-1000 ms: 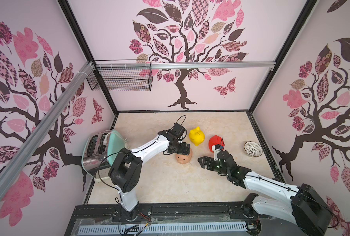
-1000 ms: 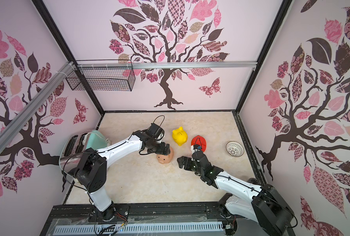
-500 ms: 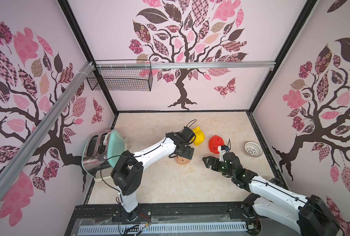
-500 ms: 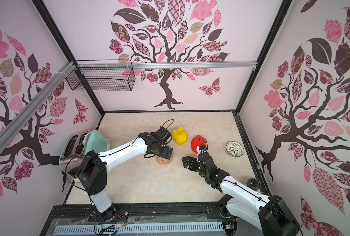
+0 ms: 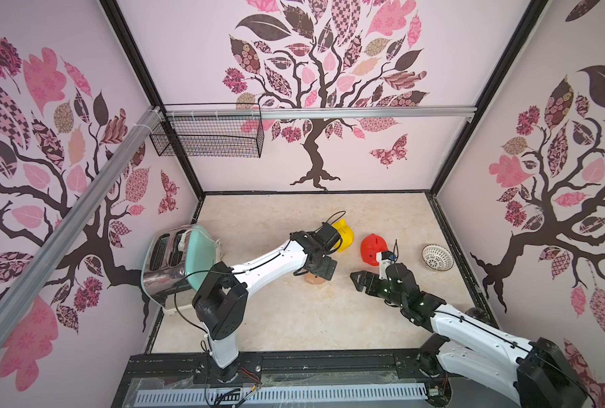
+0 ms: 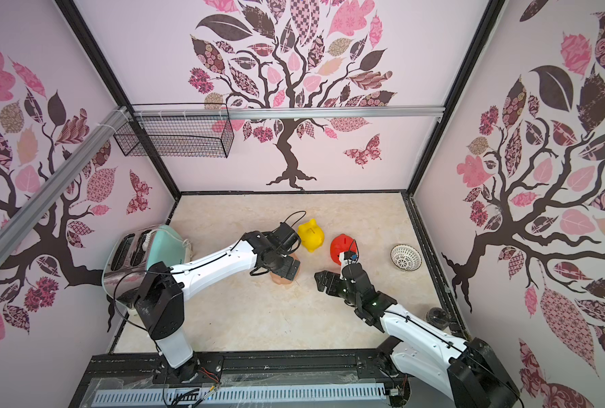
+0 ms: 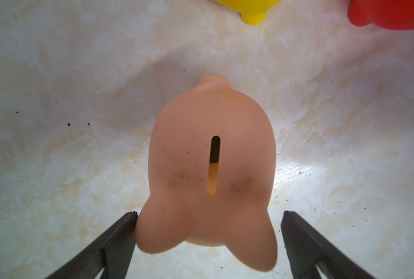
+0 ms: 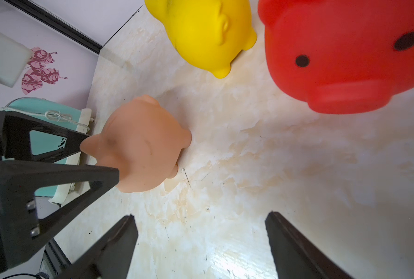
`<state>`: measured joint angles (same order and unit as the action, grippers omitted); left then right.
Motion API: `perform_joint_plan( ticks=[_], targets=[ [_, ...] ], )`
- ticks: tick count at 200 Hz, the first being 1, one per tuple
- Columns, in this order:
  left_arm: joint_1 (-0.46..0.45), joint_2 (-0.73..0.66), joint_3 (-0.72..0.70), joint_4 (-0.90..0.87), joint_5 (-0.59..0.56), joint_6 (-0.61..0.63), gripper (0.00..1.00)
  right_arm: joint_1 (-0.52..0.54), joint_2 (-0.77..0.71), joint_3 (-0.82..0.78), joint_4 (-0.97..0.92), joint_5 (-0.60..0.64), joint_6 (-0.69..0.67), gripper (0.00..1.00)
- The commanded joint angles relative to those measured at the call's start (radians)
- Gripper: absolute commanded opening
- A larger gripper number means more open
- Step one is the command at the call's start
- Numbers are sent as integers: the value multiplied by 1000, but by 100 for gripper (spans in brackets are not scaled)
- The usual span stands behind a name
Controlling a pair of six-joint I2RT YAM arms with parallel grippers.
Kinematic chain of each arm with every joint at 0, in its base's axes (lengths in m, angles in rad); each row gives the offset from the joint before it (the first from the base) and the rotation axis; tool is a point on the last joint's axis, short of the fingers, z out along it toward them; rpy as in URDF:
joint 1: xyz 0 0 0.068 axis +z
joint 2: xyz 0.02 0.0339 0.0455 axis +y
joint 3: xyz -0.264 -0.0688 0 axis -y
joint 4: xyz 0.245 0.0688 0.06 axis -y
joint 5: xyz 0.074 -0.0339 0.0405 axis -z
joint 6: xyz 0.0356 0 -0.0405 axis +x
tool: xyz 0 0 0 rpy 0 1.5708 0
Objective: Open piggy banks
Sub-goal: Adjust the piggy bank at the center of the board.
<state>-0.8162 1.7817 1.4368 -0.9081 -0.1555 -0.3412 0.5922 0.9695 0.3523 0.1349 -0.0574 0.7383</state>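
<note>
I have my left gripper (image 7: 209, 215) over the matte peach-tan plastic piggy bank (image 7: 189, 135). Its fingers are spread wide beside the ears, one tip just touching, and nothing is clamped. The pig stands slot-up on the marbled table (image 8: 249, 157), near the yellow plastic pig (image 8: 201, 31) and the red plastic pig (image 8: 346, 60). On my right gripper (image 8: 201, 216) the fingers stand apart, with only table between them.

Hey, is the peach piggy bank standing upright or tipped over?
Upright. The peach piggy bank has its coin slot on top and stands on its feet on the table.
</note>
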Motion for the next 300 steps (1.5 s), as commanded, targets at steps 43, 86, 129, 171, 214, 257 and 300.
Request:
perform_joint_plan(
  ticks=[43, 86, 129, 171, 214, 257, 300],
  targets=[
    [-2, -8, -29, 17, 15, 10, 98, -5, 8, 10, -14, -10, -18, 89],
    [-1, -30, -76, 62, -28, 14, 98, -5, 6, 11, -14, -15, -17, 90],
    [-1, -29, -87, 97, -28, 40, 98, -5, -7, 5, -19, -11, -18, 90],
    [-2, -42, -76, 77, -35, 44, 98, -5, 9, 15, -18, -18, -26, 89],
    [-1, -49, -75, 64, -35, 39, 95, -5, 16, 18, -14, -21, -25, 90],
    [-2, -26, -72, 64, -31, 38, 95, -5, 5, 15, -20, -15, -24, 90],
    [-2, -13, -67, 71, -30, 34, 97, -5, -2, 13, -24, -15, -25, 90]
  ],
)
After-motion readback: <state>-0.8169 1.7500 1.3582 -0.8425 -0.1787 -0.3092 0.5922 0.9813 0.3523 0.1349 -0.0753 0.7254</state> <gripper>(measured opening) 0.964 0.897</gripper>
